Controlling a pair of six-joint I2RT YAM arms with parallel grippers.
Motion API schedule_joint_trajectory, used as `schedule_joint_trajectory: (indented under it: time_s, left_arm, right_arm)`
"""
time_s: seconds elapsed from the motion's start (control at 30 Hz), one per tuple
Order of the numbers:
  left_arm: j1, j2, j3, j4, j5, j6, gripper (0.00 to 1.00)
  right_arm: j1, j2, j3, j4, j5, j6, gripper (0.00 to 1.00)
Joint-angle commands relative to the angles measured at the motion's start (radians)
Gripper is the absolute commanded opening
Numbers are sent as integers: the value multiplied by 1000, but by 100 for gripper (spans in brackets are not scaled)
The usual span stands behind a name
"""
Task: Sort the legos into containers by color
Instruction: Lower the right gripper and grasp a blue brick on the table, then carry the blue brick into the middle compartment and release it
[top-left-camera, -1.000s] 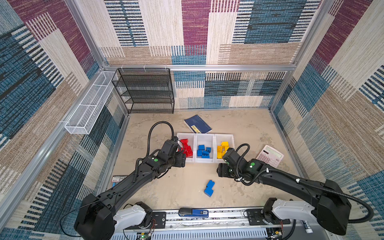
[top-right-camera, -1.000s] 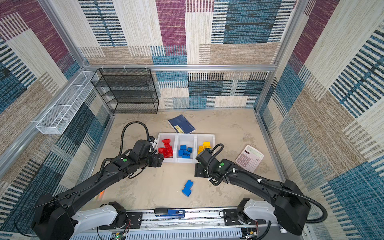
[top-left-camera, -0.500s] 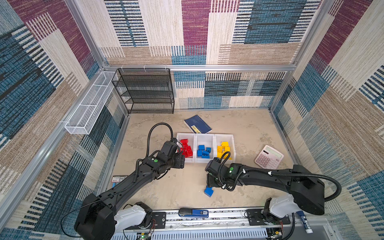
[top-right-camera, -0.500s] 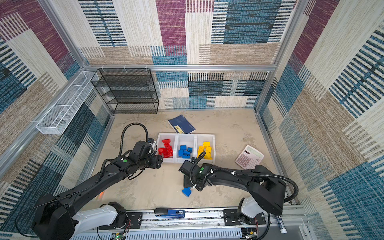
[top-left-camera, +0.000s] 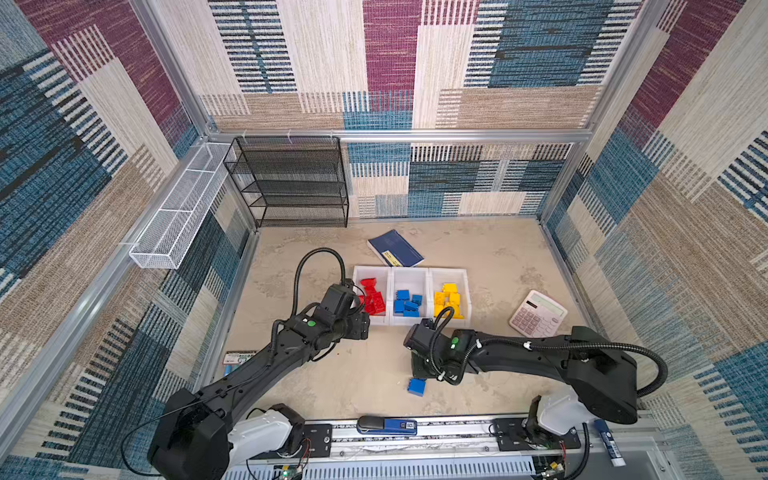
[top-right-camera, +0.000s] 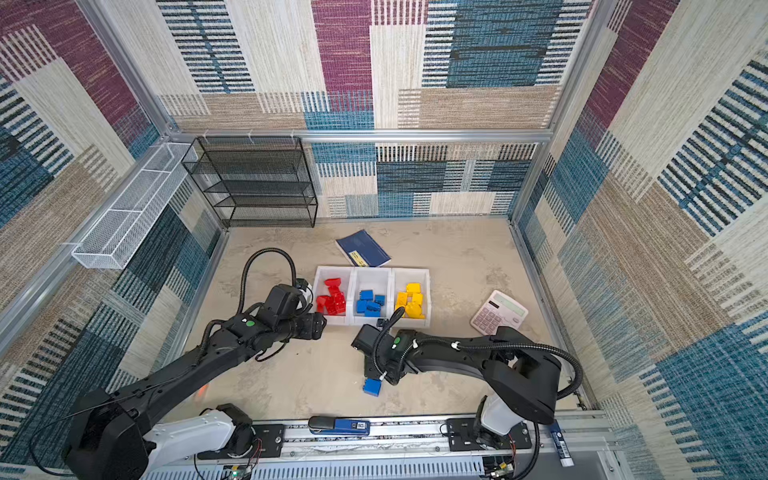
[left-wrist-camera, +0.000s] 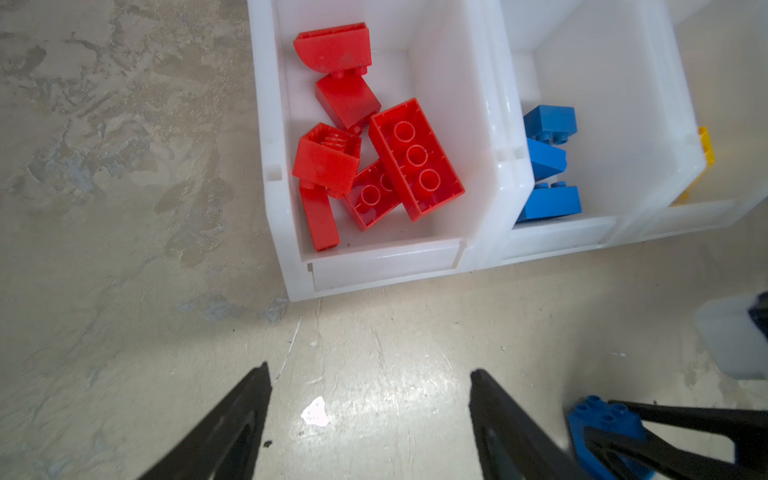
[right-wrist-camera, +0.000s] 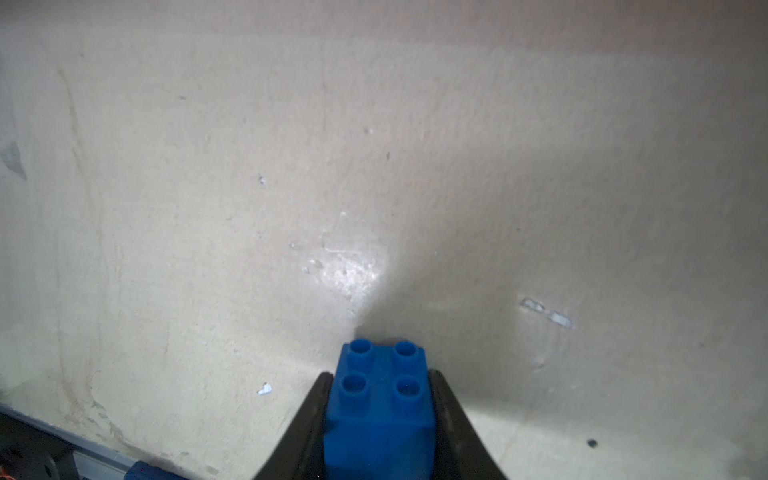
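Writing on the stapler (top-right-camera: 338, 426) label is perhaps "50"; right pincer (right-wrist-camera: 380, 374) clamps a blue lego (right-wrist-camera: 378, 419), left pincer (left-wrist-camera: 370, 370) gapes empty.

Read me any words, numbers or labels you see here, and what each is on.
"50": stapler label, barely legible.
Notebook yellow label: too small to read.
Calculator keys: too small.
Card at left wall: blurred.
Tube print: blurred.

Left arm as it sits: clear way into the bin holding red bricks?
Probably yes. The left gripper is open over bare table just short of the front wall of that bin, nothing between them. The right gripper is off to one side, shut on a blue brick.
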Motion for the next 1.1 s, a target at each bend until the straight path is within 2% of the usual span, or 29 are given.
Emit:
schedule_joint_trajectory:
  time_s: [0.0, 0.1, 0.27, 0.4, 0.5, 0.53, 0.67, 0.7, 1.07]
  left_arm:
    - [1, -6, -2, 6, -2, -16, 78]
    - [1, -10, 1, 2, -1, -17, 78]
    - [1, -11, 1, -5, 11, -25, 78]
    - [1, -16, -11, 3, 37, -43, 78]
    - [1, -15, -15, -1, 55, -54, 78]
    - [1, -17, -16, -3, 62, -55, 78]
    - [1, -20, -24, -3, 88, -56, 78]
    - [1, -20, -24, -3, 93, -55, 78]
    - [-1, 5, -8, -18, 109, -52, 78]
  right_arm:
    - [-5, -13, 14, 3, 43, -2, 32]
    - [-55, -39, 42, -9, 69, -65, 32]
    - [-219, -56, 183, -20, 117, -271, 32]
    - [-319, 15, 322, -7, 125, -410, 32]
    - [-344, 80, 399, -13, 114, -462, 33]
    - [-347, 95, 415, -10, 109, -469, 36]
    - [-349, 139, 459, -15, 105, -473, 74]
    - [-349, 143, 461, -16, 106, -471, 78]
    - [-356, 46, 370, 9, 112, -438, 82]
